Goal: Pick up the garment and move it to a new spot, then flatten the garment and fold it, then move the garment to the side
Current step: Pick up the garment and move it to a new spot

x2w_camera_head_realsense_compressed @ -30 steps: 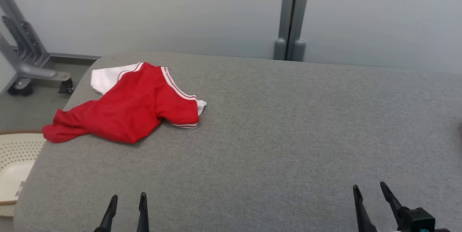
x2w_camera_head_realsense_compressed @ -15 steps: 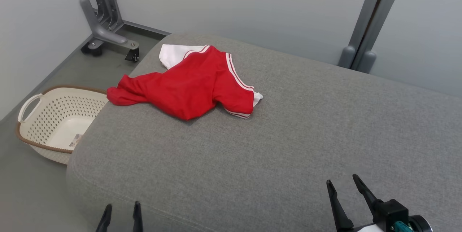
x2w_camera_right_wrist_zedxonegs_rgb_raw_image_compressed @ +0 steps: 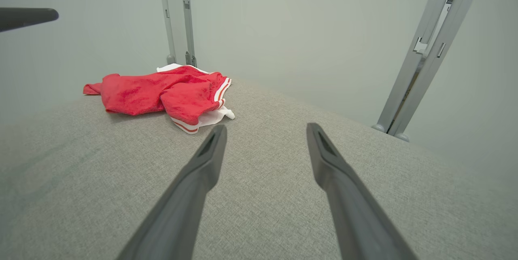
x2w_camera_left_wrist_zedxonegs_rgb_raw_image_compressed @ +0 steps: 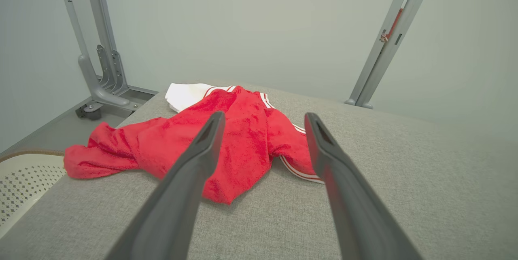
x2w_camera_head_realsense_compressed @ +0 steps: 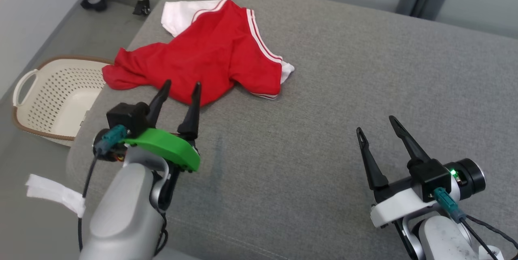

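Both arms reach forward over the tabletop, left gripper spread near the red garment, right gripper spread, well apart from it.

- The left hand is seen with its two dark fingers spread wide apart, rising from the bottom edge.
- A crumpled red garment with white stripes and a white part at its far end is laid on the grey cloth-covered bench, near the bench's left edge.
- The fingertips are seen against the red cloth; whether it is touched cannot be told.
- The rim of a pale perforated basket is seen at the lower left, below the bench edge.
- A grey metal frame on a wheel is set at the left, before a pale wall.
- A slanted grey post is seen at the right.
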Robot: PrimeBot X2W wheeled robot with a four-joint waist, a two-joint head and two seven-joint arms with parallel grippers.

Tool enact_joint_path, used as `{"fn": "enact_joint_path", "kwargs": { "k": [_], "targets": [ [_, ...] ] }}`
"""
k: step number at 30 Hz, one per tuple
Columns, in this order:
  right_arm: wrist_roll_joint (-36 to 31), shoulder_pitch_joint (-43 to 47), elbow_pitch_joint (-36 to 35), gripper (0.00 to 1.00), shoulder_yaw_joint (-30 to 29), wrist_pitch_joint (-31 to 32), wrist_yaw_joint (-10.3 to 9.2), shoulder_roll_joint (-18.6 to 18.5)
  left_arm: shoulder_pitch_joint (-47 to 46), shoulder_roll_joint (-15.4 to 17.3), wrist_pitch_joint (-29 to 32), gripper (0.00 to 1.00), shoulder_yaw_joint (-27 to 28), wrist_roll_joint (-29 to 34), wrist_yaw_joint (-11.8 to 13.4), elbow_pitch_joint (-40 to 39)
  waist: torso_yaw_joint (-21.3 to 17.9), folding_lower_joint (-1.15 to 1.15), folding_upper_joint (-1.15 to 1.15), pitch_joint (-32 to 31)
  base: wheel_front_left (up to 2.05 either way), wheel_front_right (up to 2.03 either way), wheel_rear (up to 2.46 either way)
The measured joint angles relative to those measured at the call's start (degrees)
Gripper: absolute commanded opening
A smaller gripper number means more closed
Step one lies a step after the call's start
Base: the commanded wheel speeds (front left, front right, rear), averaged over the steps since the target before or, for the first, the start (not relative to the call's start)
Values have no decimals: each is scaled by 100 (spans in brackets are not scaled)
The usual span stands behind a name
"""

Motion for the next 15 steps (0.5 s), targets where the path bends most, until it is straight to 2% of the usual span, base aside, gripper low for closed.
{"fn": "enact_joint_path", "kwargs": {
  "k": [6,11,13,15],
  "targets": [
    [2,-206,-59,100,114,0,0,21,-934,480,256,100,-143,-305,-7,1401,-514,0,0,624,0,0,0],
    [31,-224,-107,100,105,0,-1,34,-1455,556,430,100,-154,-442,-4,2352,-1098,0,0,994,0,0,0],
    [31,-224,-104,100,100,0,0,42,-1580,608,498,100,-133,-435,124,2718,-1274,0,0,1110,0,0,0],
    [40,-225,-97,100,102,0,0,55,-1675,657,534,43,-132,-425,234,2993,-1425,0,0,1206,0,0,0]
  ]
}}
